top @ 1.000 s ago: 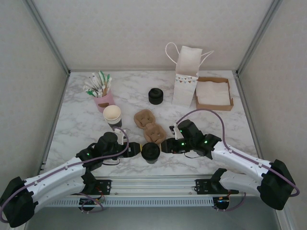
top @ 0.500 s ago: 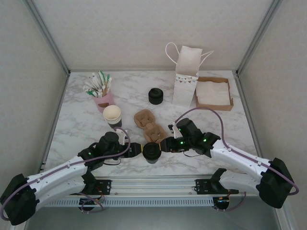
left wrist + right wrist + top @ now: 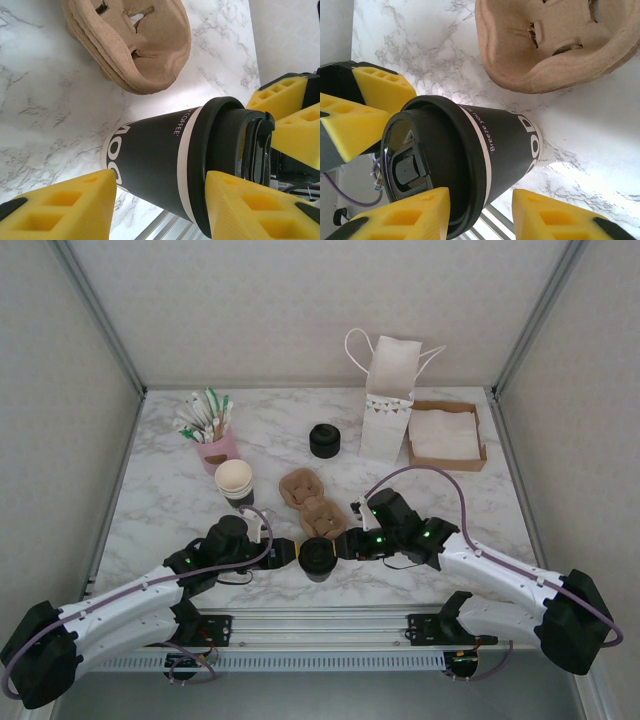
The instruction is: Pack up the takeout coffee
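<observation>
A white marbled tabletop [image 3: 180, 510] sits inside a pale-walled booth with metal corner posts. The takeout coffee [image 3: 316, 557], a dark cup with a black lid, stands upright near the front edge, midway between the two arms. The left claw [image 3: 287, 552] comes at it from the left. In the left wrist view tabletop and metal rail show between the yellow pads [image 3: 60, 205], so this claw is beside the cup, open to about half width. The right claw [image 3: 343, 545] meets it from the other side. In the right wrist view one pad [image 3: 405, 217] lies against the lid rim and a sliver of gap shows by the other, so it is at the cup's side, partly open and not clamped.

Just behind the cup lies a stack of brown pulp cup carriers [image 3: 312, 502]. A stack of lidless cups [image 3: 234, 480] stands to the left, with a pink pot of stirrers and sachets [image 3: 216, 448] behind it. Further back are a pile of black lids [image 3: 324, 440], a white paper bag [image 3: 390, 400] with handles, and a cardboard tray [image 3: 448, 466] of napkins beside the bag.
</observation>
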Robot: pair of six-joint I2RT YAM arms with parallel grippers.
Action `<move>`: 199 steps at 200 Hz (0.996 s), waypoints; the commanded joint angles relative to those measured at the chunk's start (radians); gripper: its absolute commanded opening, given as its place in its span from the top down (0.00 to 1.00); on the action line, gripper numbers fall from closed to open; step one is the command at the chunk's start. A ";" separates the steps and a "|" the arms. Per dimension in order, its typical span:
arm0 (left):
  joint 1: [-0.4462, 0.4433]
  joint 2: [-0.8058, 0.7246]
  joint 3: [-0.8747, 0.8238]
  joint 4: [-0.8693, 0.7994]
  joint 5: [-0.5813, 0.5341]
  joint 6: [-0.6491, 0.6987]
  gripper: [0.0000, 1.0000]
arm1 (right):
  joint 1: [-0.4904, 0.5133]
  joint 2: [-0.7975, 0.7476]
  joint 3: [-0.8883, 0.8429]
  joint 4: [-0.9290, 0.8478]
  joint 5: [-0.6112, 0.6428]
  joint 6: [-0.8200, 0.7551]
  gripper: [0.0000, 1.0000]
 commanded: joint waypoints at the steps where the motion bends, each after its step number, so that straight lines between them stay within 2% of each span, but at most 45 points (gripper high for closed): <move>1: 0.006 -0.004 -0.013 -0.014 0.002 -0.005 0.50 | 0.009 0.002 -0.003 -0.007 0.013 0.001 0.62; 39: 0.007 -0.041 0.049 -0.089 -0.073 0.022 0.47 | 0.009 -0.042 0.038 -0.082 0.069 -0.011 0.61; 64: 0.011 -0.077 0.130 -0.163 -0.161 0.059 0.40 | 0.009 -0.101 0.088 -0.186 0.160 -0.043 0.57; 119: 0.012 -0.105 0.368 -0.289 -0.327 0.161 0.11 | 0.008 -0.199 0.222 -0.378 0.356 -0.129 0.48; 136: 0.012 -0.120 0.417 -0.302 -0.367 0.189 0.01 | 0.008 -0.237 0.254 -0.413 0.423 -0.155 0.35; 169: 0.012 -0.131 0.471 -0.301 -0.437 0.221 0.00 | 0.007 -0.285 0.308 -0.475 0.532 -0.192 0.09; 187: 0.012 -0.124 0.474 -0.285 -0.471 0.239 0.00 | 0.008 -0.289 0.330 -0.497 0.565 -0.211 0.02; 199: 0.012 -0.105 0.476 -0.271 -0.486 0.252 0.00 | 0.007 -0.273 0.346 -0.507 0.583 -0.219 0.01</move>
